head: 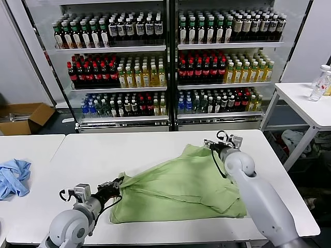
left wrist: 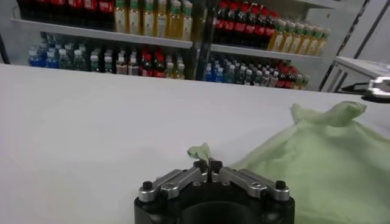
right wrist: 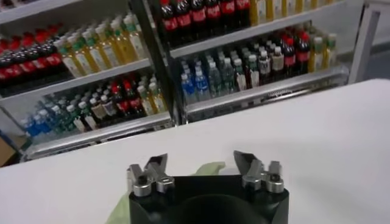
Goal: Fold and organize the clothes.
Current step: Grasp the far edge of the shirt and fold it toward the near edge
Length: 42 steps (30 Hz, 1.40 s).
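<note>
here we note the white table (head: pixel 155 142) bearing the light green shirt (head: pixel 181 188), crumpled at centre. the right gripper (head: pixel 216 145) hangs at its far corner, jaws spread, empty. the left gripper (head: pixel 115 187) pinches its near-left edge.

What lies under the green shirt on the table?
Only the white table shows around the green shirt. The shirt's folded layers cover whatever is beneath, and its front print is hidden too.
</note>
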### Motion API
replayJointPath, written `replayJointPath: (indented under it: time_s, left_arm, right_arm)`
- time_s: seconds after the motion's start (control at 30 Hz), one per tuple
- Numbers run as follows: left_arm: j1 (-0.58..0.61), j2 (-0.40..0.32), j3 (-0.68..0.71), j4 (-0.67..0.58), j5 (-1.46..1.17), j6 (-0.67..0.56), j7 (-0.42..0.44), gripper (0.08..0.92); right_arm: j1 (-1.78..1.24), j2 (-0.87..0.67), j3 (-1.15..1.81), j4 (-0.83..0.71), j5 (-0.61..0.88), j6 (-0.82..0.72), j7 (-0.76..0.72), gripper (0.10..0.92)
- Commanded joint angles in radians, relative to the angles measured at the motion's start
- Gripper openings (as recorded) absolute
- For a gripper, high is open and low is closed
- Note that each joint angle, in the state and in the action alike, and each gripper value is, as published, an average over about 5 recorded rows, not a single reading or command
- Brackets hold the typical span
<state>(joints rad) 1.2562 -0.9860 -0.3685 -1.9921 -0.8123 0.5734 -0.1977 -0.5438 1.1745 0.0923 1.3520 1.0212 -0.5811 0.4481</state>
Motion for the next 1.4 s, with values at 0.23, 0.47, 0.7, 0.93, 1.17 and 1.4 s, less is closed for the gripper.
replayJointPath:
  time_s: [0.23,0.47,0.7,0.93,1.17,1.4]
  left_arm:
    - [0.004,0.008,0.000,-0.007,-0.001,0.001,0.001,0.086]
    - [0.005,0.010,-0.001,-0.007,-0.006,0.001,0.000,0.086]
    - [0.007,0.005,0.000,-0.010,-0.009,0.000,-0.002,0.086]
    - [0.017,0.001,-0.006,-0.021,-0.015,0.000,-0.002,0.086]
    - [0.024,-0.004,-0.003,-0.032,-0.017,0.000,-0.002,0.086]
    - [0.030,-0.003,0.000,-0.041,-0.020,0.000,-0.002,0.086]
  right_arm:
    - [0.060,0.026,-0.052,-0.111,0.102,-0.002,0.076,0.366]
    - [0.038,0.019,-0.049,-0.077,0.111,0.000,0.075,0.175]
    - [0.011,0.011,-0.032,-0.022,0.109,0.004,0.043,0.106]
    - [-0.119,-0.065,0.038,0.191,0.064,0.034,-0.014,0.106]
    - [-0.306,-0.160,0.147,0.447,0.064,0.039,-0.022,0.106]
    - [-0.579,-0.202,0.307,0.658,0.052,0.039,-0.027,0.106]
